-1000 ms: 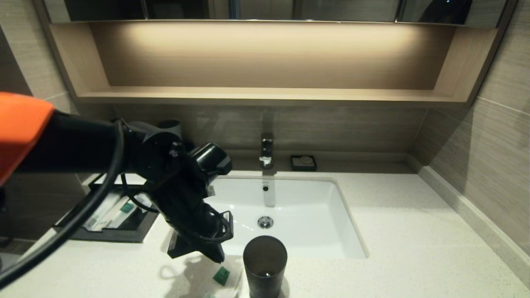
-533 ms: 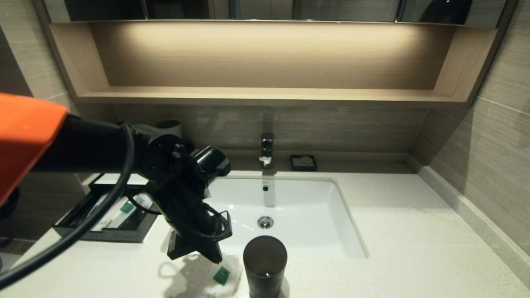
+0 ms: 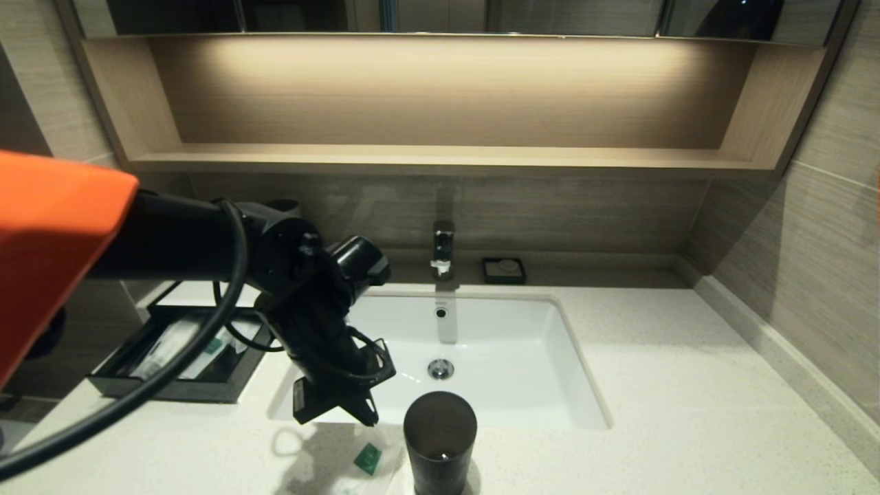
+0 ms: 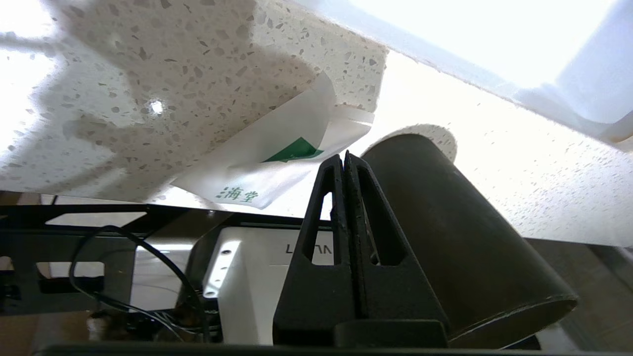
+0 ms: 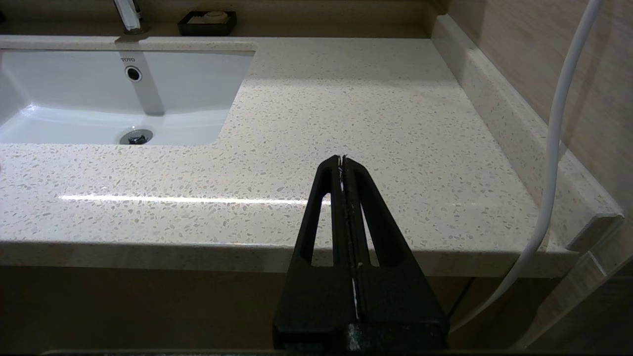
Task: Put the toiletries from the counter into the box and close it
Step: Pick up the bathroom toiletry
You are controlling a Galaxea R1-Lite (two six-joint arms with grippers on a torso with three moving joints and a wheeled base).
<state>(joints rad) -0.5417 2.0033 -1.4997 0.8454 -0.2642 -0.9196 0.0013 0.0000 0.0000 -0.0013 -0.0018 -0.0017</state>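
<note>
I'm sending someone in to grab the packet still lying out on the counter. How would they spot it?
Start at the white sunken basin and come to the counter's front edge, left of the drain. There a dark cylindrical cup stands, and the packet lies flat just to its left. It is translucent white with a green label, like the packets already in the black box.

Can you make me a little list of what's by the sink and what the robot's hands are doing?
left gripper: shut, holding nothing, above the packet
packet: white with a green label, flat on the counter beside the cup
cup: dark, upright, in front of the basin
box: tray open, packets inside, left of the basin
right gripper: shut, parked off the counter's front edge
tap: behind the basin
dish: small, black, right of the tap
</note>
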